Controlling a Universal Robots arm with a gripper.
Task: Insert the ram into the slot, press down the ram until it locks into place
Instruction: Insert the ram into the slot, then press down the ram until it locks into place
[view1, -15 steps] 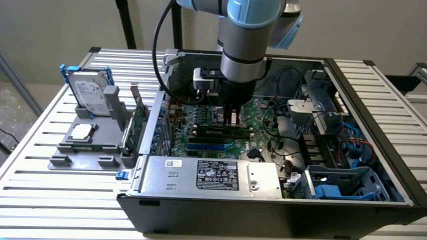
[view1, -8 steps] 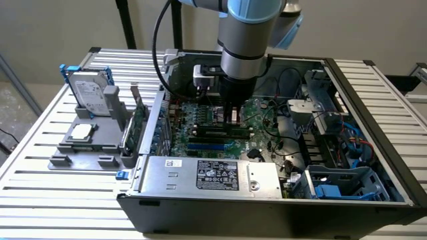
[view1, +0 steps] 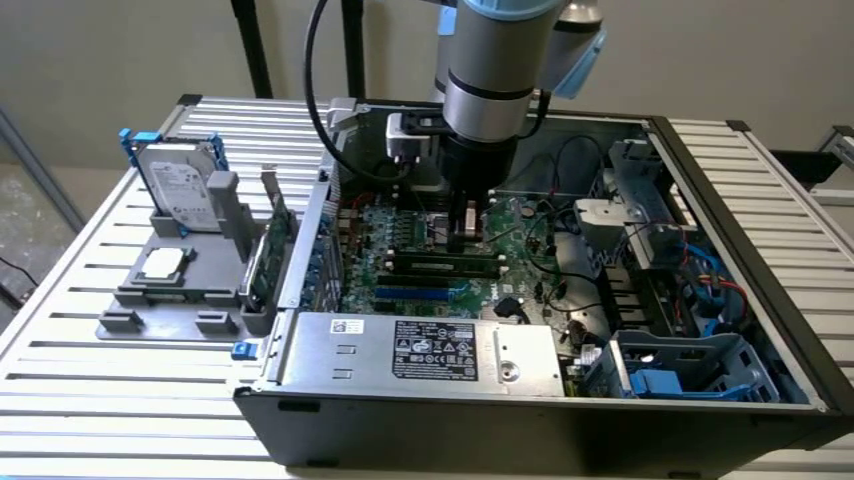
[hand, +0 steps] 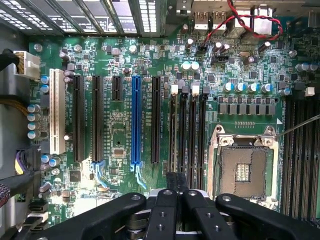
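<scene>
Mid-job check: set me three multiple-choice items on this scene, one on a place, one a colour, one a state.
1. The hard drive stands: A on the floor; B on the grey fixture; C on the power supply.
2. Its bracket is: A blue; B red; C yellow.
3. The gripper is: A wide open; B shut; C holding a cable.
B: it stands there, beside the case. A: blue frame around the drive. B: fingers meet in the wrist view.

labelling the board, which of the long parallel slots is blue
The blue slot, flanked by black slots; one white slot ends the row, all the others are black.
</scene>
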